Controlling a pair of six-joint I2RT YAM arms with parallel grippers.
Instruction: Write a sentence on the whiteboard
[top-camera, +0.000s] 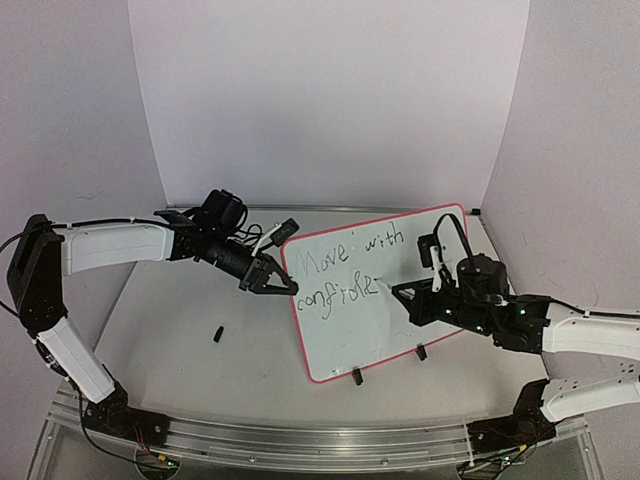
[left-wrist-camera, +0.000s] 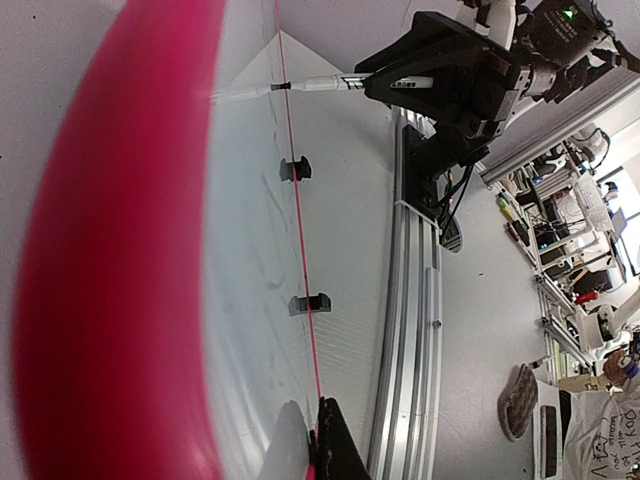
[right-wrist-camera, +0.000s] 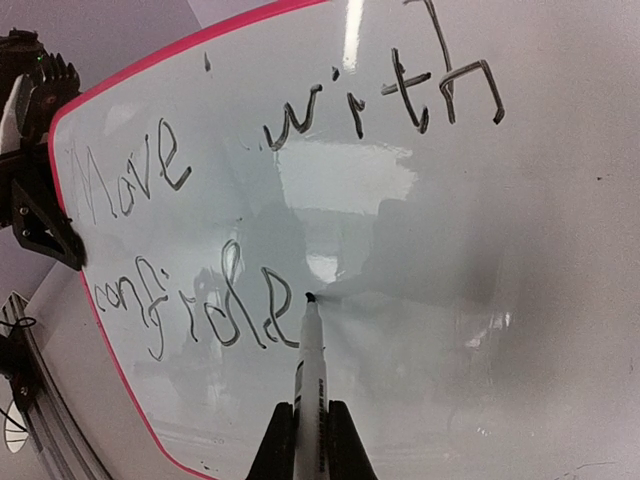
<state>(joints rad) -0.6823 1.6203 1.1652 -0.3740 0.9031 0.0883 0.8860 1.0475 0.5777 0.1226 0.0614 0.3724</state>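
Whiteboard (top-camera: 380, 300) propped on grey table (top-camera: 180, 330), lilac backdrop (top-camera: 330, 100); left fingers (top-camera: 262, 283) pinch its edge, right fingers (right-wrist-camera: 338, 445) pinch marker (right-wrist-camera: 312, 370).

Left wrist view: the whiteboard (left-wrist-camera: 110, 250) rim is a pink blur at 9 o'clock; the left gripper (left-wrist-camera: 312, 445) is cropped at 6 o'clock. Right wrist view: the marker (right-wrist-camera: 311, 360) vanishes between the right gripper's (right-wrist-camera: 311, 440) cropped fingers at 6 o'clock. From above, a black speck (top-camera: 216, 333) at 8 o'clock is unidentifiable.
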